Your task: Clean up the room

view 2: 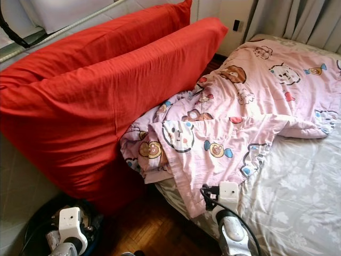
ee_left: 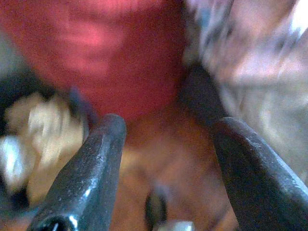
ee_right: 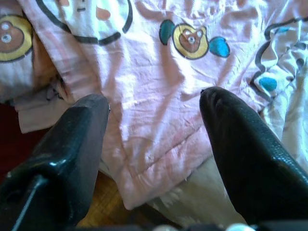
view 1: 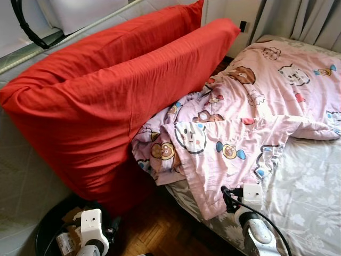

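A rumpled pink cartoon-print blanket (view 1: 256, 106) lies across the bed, and one corner hangs over the near edge. My right gripper (ee_right: 154, 98) is open just in front of that hanging corner (ee_right: 149, 159), with nothing between its fingers. The right wrist (view 1: 250, 194) sits low beside the bed edge. Two big red pillows (view 1: 133, 101) lean against the bedside, one behind the other (view 1: 122, 40). My left gripper (ee_left: 168, 125) is open and empty in a blurred view, over the wooden floor (ee_left: 159, 163) near the red pillow (ee_left: 120, 48).
The bed has a grey floral sheet (view 1: 309, 186). A black bin (view 1: 42, 234) holding rubbish stands at the lower left by my left wrist (view 1: 91, 224). Parquet floor (view 1: 154, 229) shows in the narrow gap between pillows and bed. Curtains (view 1: 298, 18) hang at the back right.
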`<state>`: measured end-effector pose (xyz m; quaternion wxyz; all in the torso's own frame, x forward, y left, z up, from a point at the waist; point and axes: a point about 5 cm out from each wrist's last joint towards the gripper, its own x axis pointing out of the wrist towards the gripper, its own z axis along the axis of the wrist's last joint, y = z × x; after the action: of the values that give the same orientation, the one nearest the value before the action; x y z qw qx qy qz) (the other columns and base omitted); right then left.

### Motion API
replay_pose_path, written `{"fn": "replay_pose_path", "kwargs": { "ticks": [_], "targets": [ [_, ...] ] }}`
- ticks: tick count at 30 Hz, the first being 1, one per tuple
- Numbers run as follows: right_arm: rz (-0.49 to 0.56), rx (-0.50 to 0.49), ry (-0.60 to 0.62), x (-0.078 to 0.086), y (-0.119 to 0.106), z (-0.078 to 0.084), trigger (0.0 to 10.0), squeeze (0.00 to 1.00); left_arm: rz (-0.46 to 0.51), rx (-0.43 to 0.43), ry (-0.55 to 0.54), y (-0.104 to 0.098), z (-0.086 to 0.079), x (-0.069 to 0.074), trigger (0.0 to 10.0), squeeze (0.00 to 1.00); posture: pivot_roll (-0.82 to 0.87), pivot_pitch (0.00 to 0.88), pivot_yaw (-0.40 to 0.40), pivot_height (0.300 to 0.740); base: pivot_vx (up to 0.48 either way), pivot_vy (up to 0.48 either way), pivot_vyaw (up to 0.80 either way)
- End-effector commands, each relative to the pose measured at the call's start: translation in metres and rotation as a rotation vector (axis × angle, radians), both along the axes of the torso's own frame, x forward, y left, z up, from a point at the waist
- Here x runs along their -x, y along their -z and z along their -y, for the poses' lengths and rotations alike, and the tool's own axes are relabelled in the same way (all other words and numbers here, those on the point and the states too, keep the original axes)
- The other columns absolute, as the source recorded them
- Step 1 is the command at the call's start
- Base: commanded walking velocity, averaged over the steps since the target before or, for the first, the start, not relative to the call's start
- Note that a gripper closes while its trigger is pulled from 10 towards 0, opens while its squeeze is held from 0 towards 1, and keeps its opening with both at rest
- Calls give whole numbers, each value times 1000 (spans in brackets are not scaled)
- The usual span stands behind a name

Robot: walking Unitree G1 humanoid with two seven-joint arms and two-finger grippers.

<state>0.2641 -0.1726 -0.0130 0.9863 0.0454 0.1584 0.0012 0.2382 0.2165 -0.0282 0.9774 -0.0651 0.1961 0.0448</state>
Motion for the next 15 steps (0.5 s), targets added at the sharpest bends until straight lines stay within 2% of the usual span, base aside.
{"fn": "replay_pose_path", "kwargs": {
  "ticks": [1, 12, 15],
  "targets": [
    [33, -12, -8, 0, -2, -4, 10000, 0, 159, -25, 1, -29, -4, -27, 10000, 0, -17, 149, 34, 740, 0, 0, 0],
    [94, -15, -17, 5, -5, -8, 10000, 0, 239, -43, 95, -35, -1, -21, 10000, 0, -24, 121, 35, 740, 0, 0, 0],
    [96, 8, -46, 4, -6, -10, 10000, 0, 253, -28, 80, -35, -1, -18, 10000, 0, -18, 118, 36, 740, 0, 0, 0]
  ]
}}
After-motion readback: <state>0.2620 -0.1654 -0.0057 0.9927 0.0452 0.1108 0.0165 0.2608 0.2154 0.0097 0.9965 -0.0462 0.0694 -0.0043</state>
